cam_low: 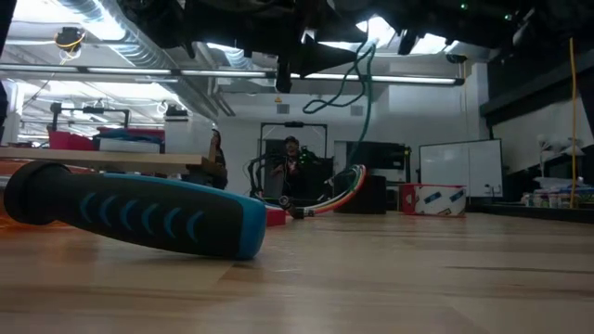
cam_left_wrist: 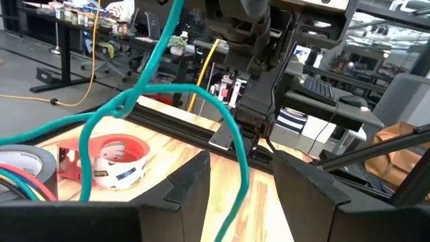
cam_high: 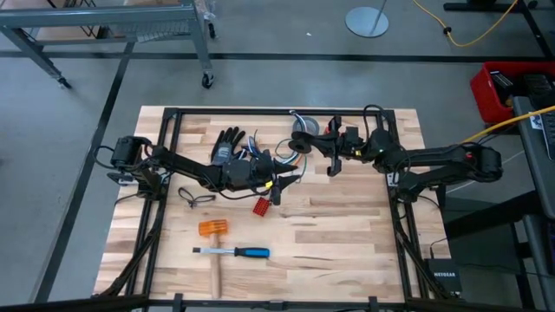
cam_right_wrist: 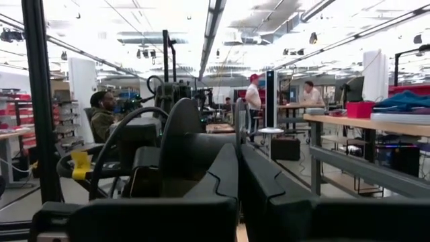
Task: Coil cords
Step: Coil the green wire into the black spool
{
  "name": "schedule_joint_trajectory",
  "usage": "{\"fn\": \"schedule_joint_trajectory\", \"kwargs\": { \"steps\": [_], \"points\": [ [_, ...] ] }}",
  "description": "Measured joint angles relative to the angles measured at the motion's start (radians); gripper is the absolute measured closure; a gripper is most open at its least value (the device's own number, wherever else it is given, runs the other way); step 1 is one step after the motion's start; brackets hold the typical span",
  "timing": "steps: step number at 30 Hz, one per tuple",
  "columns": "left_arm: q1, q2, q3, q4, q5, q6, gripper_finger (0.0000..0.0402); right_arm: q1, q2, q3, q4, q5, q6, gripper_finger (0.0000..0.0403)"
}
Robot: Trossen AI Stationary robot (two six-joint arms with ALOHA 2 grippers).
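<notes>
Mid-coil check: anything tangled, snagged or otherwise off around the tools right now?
The green cord hangs in a loose knotted loop in the air, draped between the fingers of the open left tool, not gripped. It looks tangled, not coiled.

Cords (cam_high: pixel 290 159) between glove (cam_high: pixel 229 144) and tape roll (cam_high: pixel 303 139), mallet (cam_high: pixel 212 247) well apart.

You've got bright ceiling lights (cam_right_wrist: pixel 213 17) blowing out overhead, while the near blue handle (cam_low: pixel 130 218) looks soft and blurry.
</notes>
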Motion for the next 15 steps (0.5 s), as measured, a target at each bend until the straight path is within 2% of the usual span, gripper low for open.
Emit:
{"fn": "schedule_joint_trajectory", "kwargs": {
  "steps": [15],
  "points": [
    [0.001, 0.000, 0.000, 0.000, 0.000, 0.000, 0.0247, 0.000, 0.008, 0.001, 0.025, 0.000, 0.010, 0.0402]
  ]
}}
